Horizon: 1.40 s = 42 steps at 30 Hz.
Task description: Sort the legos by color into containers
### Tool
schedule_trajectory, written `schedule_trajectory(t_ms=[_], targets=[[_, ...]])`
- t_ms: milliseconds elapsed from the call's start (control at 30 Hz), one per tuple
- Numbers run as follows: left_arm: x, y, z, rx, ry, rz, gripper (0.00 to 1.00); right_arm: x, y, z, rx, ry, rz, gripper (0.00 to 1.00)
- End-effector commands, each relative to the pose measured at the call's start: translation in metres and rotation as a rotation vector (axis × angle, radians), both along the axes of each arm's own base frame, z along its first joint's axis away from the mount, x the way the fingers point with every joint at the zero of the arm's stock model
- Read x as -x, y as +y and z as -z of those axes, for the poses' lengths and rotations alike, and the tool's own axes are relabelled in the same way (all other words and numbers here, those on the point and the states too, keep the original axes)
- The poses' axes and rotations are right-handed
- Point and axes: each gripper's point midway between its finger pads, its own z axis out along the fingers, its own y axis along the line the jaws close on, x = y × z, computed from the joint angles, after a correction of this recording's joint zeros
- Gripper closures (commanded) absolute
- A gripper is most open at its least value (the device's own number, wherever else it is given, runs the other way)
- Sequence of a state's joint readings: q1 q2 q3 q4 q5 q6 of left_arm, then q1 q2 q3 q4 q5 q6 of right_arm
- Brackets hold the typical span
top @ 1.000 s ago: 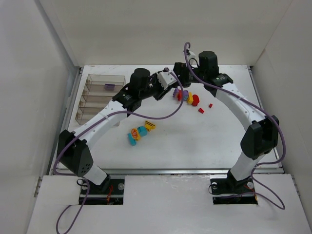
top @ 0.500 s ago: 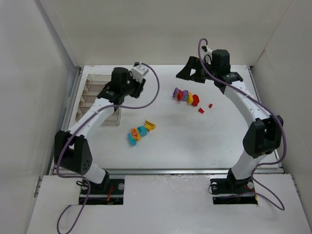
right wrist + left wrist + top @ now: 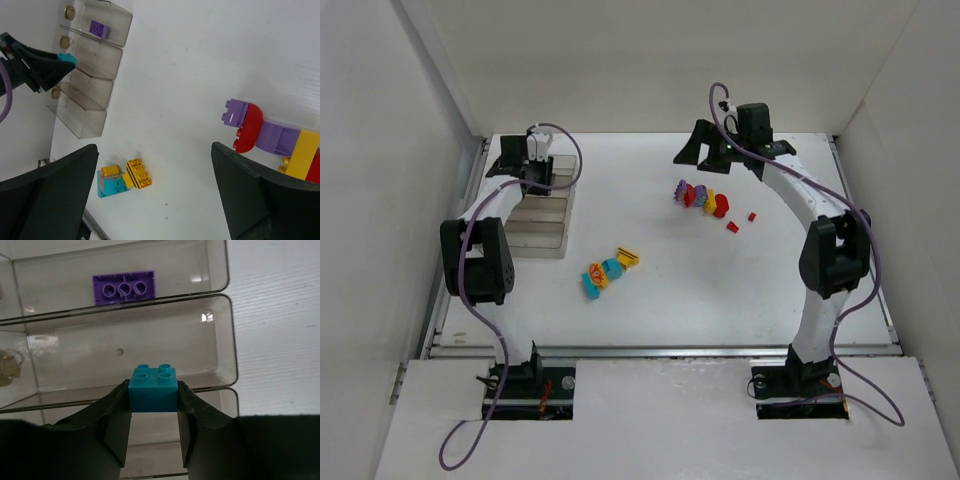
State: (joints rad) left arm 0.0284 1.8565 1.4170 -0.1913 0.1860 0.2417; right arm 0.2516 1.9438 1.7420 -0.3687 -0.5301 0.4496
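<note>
My left gripper (image 3: 153, 396) is shut on a cyan-blue lego (image 3: 153, 389), studs up, held above the containers (image 3: 227, 340), a smoky clear tray of narrow compartments. One purple lego (image 3: 123, 287) lies in the far compartment; the compartment beneath the held brick shows nothing inside. In the top view the left gripper (image 3: 535, 150) is over the tray's far end (image 3: 545, 235). My right gripper (image 3: 692, 148) hovers open, high above the table, holding nothing. A purple-red-yellow cluster (image 3: 702, 197) lies below it, and a cyan-yellow-orange cluster (image 3: 607, 270) sits mid-table.
Two small red pieces (image 3: 752, 215) (image 3: 732, 227) lie right of the purple-red-yellow cluster. White walls close in the table at the left, back and right. Tan lumps (image 3: 64, 42) line the tray's outer side. A metal rail (image 3: 660, 350) runs along the near edge.
The left arm swung left from beside the central cluster to over the tray, carrying the cyan brick. The right gripper moved right and down and stayed open.
</note>
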Motion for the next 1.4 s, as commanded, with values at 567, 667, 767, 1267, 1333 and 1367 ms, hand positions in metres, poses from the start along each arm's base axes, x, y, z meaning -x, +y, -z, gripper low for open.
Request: schedule_trajectory(t_ms=[567, 667, 767, 1267, 1333, 1367], targets=[[-0.031, 0.02, -0.002, 0.009, 0.003, -0.05, 0.34, 0.001, -0.003, -0.051, -0.015, -0.096, 0.03, 0.0], [-0.027, 0.018, -0.025, 0.014, -0.029, -0.043, 0.31, 0.004, -0.004, -0.056, -0.021, -0.117, 0.03, 0.0], [-0.02, 0.01, -0.06, 0.046, -0.078, -0.021, 0.27, 0.009, -0.006, -0.058, -0.017, -0.128, 0.026, 0.0], [0.145, -0.193, -0.033, -0.143, 0.074, 0.803, 0.0, 0.065, -0.008, -0.036, 0.053, -0.111, -0.036, 0.0], [0.163, -0.197, -0.015, -0.148, 0.13, 0.836, 0.0, 0.072, -0.011, -0.031, 0.073, -0.102, -0.048, 0.0], [0.172, -0.204, -0.013, -0.156, 0.132, 0.869, 0.0, 0.076, -0.009, -0.022, 0.09, -0.083, -0.056, 0.0]])
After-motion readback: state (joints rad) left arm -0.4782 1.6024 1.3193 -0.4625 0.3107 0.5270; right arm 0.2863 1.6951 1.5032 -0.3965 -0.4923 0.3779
